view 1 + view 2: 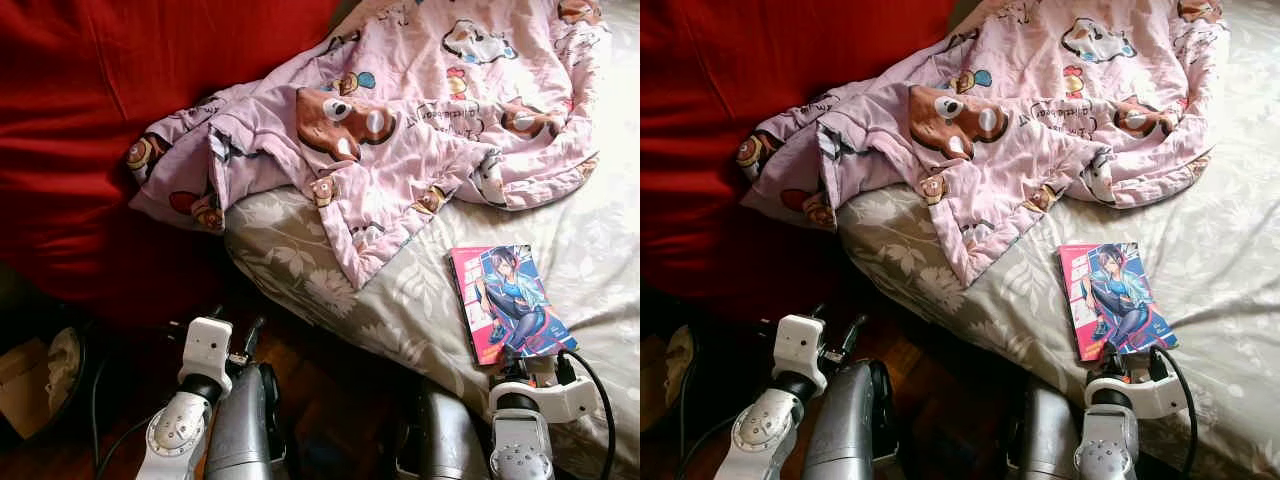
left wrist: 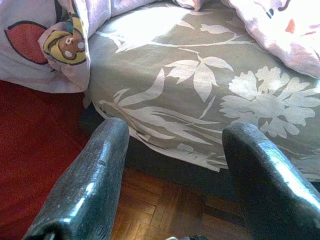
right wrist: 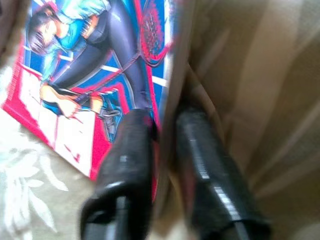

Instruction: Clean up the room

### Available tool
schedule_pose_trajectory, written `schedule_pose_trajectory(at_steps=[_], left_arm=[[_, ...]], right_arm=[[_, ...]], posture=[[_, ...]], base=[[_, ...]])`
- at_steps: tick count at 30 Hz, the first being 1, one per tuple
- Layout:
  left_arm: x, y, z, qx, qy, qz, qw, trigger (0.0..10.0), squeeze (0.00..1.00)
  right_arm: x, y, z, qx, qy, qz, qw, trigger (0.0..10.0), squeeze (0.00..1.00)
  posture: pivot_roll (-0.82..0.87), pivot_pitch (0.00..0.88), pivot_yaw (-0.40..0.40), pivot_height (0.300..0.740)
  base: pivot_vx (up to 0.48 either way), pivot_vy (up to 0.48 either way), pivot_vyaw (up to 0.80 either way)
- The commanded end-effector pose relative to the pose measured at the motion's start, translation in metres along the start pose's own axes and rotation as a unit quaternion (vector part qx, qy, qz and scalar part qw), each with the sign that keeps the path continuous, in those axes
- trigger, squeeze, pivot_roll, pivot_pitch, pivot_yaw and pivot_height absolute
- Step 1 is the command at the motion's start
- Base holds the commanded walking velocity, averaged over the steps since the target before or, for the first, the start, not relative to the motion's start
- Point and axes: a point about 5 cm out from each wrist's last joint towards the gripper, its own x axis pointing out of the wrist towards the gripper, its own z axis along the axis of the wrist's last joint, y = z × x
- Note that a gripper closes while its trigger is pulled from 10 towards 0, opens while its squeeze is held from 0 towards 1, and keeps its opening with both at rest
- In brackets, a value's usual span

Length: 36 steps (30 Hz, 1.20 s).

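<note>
Bed [image 1: 600, 240] under floral sheet, far end cut off. Pink cartoon blanket [image 1: 420, 110] bunched across it, draping its edge. Comic book [image 1: 508, 303] lay on bed's near side; right gripper [image 3: 162, 130] pinched its blurred edge. Left gripper [image 2: 175, 145] spread wide, empty, off bed's side above parquet.

**Bed and what lies on it**

Bed [image 1: 600, 230]: grey-beige sheet with a pale leaf-and-flower print, its near edge hanging over dark parquet floor [image 2: 165, 210]. On it: one pink cartoon-print quilt [image 1: 420, 120], rumpled, heaped across the far side and spilling over the left corner; one comic book [image 1: 508, 302], cover up, pink and blue, near the front edge, apart from the quilt
</note>
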Motion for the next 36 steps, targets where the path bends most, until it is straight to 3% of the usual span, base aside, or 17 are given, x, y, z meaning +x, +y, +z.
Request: schedule_pose_trajectory(at_steps=[1,3,4,13,14,15,27,31,32,36], left_arm=[[-0.007,0.0,-0.009,0.004,0.019,-0.002,1.0,10.0,0.0],[-0.007,0.0,-0.01,0.004,0.02,-0.002,1.0,10.0,0.0],[-0.007,0.0,-0.01,0.005,0.02,-0.003,1.0,10.0,0.0],[-0.007,-0.001,-0.011,0.006,0.021,-0.003,1.0,10.0,0.0],[-0.007,-0.001,-0.01,0.007,0.021,-0.003,1.0,10.0,0.0],[-0.007,-0.001,-0.01,0.007,0.022,-0.003,1.0,10.0,0.0],[-0.007,-0.001,-0.012,0.016,0.024,-0.005,1.0,10.0,0.0],[-0.007,-0.001,-0.012,0.019,0.025,-0.007,0.999,10.0,0.0],[-0.007,-0.001,-0.012,0.021,0.025,-0.008,0.999,10.0,0.0],[-0.007,-0.002,-0.012,0.022,0.026,-0.009,0.999,10.0,0.0]], right_arm=[[-0.013,-0.031,-0.011,-0.005,0.025,-0.061,0.998,10.0,0.72],[-0.013,-0.03,-0.011,-0.007,0.025,-0.06,0.998,10.0,0.72],[-0.012,-0.029,-0.011,-0.008,0.025,-0.058,0.998,10.0,0.0],[-0.012,-0.024,-0.013,-0.009,0.026,-0.039,0.999,10.0,0.0],[-0.012,-0.024,-0.013,-0.007,0.025,-0.038,0.999,9.0,0.0],[-0.012,-0.024,-0.012,-0.006,0.024,-0.037,0.999,0.2,0.0],[-0.005,-0.012,-0.004,-0.014,0.008,-0.006,1.0,0.0,0.0],[-0.006,0.004,-0.002,-0.081,-0.008,0.036,0.996,0.0,0.0],[-0.007,0.015,0.0,-0.093,-0.017,0.06,0.994,0.0,0.0],[-0.009,0.033,0.006,-0.112,-0.039,0.098,0.988,0.0,0.0]], posture=[[0.13,0.239,-0.002,0.56],[0.13,0.239,-0.002,0.56],[0.13,0.24,-0.002,0.56],[0.13,0.242,-0.001,0.56],[0.13,0.243,-0.001,0.56],[0.13,0.243,-0.001,0.56],[0.13,0.248,-0.003,0.56],[0.13,0.252,0.0,0.56],[0.13,0.252,0.0,0.56],[0.13,0.252,0.0,0.56]], base=[[0.0,0.0,0.0],[0.0,0.0,0.0],[0.0,0.0,0.0],[0.0,0.0,0.0],[0.0,0.0,0.0],[0.0,0.0,0.0],[0.0,0.0,0.0],[0.0,0.0,0.0],[0.0,0.0,0.0],[0.0,0.0,0.0]])
